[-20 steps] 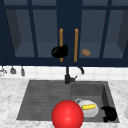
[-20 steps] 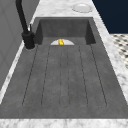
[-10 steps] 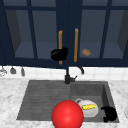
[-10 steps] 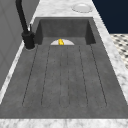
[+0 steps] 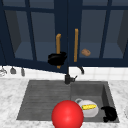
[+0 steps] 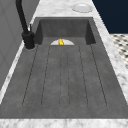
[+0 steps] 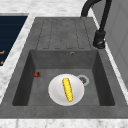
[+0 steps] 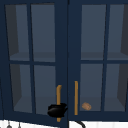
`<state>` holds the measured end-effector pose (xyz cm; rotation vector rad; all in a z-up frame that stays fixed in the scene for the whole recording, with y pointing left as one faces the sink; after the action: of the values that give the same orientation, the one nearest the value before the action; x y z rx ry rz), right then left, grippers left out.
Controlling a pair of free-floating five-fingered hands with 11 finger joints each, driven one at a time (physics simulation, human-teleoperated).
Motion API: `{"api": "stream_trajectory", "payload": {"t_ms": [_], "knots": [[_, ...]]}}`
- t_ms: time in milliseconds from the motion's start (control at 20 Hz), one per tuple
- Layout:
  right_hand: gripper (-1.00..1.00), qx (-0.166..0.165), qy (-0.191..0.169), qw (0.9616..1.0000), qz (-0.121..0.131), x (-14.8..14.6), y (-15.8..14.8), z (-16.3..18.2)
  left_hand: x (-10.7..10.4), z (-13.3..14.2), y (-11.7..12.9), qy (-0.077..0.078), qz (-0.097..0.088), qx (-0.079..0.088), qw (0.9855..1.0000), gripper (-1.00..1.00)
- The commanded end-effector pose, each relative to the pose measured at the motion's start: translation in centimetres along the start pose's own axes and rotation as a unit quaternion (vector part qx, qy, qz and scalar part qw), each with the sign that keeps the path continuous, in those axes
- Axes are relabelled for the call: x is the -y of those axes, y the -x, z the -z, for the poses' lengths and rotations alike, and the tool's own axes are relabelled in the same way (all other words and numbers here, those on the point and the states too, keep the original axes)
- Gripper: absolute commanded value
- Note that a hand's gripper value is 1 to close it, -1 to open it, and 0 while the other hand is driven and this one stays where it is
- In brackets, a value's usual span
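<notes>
My left hand is curled round the lower end of the left cabinet door's orange handle; it shows again in the upper view. That dark blue glass door stands slightly ajar. The right door's handle is free. Behind the right glass, a small brown item lies on the shelf. My right hand hangs over the sink's front right corner, near a white plate bearing a corn cob in the basin.
A large red ball shows in front of the sink in the front view. The black faucet rises at the back between the ribbed drainboard and the basin. A pale dish rests on the marble counter. Utensils hang at the left wall.
</notes>
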<state>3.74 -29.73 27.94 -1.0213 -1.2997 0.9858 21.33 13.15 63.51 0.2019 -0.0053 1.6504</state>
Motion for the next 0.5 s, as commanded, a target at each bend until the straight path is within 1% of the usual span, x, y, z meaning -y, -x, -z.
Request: {"api": "stream_trajectory", "payload": {"t_ms": [0, 50, 250, 300, 350, 400, 450], "knots": [[0.0, 0.0, 0.0, 1.0, 0.0, 0.0, 0.0, 0.0, -2.9, 1.3, -0.5, 0.01, -0.002, 0.005, 0.9999, 1.0], [0.0, 0.0, 0.0, 1.0, 0.0, 0.0, 0.0, 0.0, -3.3, 1.8, -0.9, 0.015, 0.002, 0.001, 0.9999, 1.0], [0.0, 0.0, 0.0, 1.0, 0.0, 0.0, 0.0, 0.0, -4.9, 2.7, -2.1, 0.038, 0.016, 0.009, 0.9991, 1.0], [0.0, 0.0, 0.0, 1.0, 0.0, 0.0, 0.0, 0.0, -5.2, 3.1, -2.5, 0.046, 0.019, 0.011, 0.9987, 1.0], [0.0, 0.0, 0.0, 1.0, 0.0, 0.0, 0.0, 0.0, -5.6, 3.7, -3.2, 0.053, 0.024, 0.008, 0.9983, 1.0], [0.0, 0.0, 0.0, 1.0, 0.0, 0.0, 0.0, 0.0, -5.9, 4.3, -3.8, 0.062, 0.03, 0.006, 0.9976, 1.0], [0.0, 0.0, 0.0, 1.0, 0.0, 0.0, 0.0, 0.0, -6.3, 4.7, -4.3, 0.074, 0.036, 0.009, 0.9966, 1.0]]}}
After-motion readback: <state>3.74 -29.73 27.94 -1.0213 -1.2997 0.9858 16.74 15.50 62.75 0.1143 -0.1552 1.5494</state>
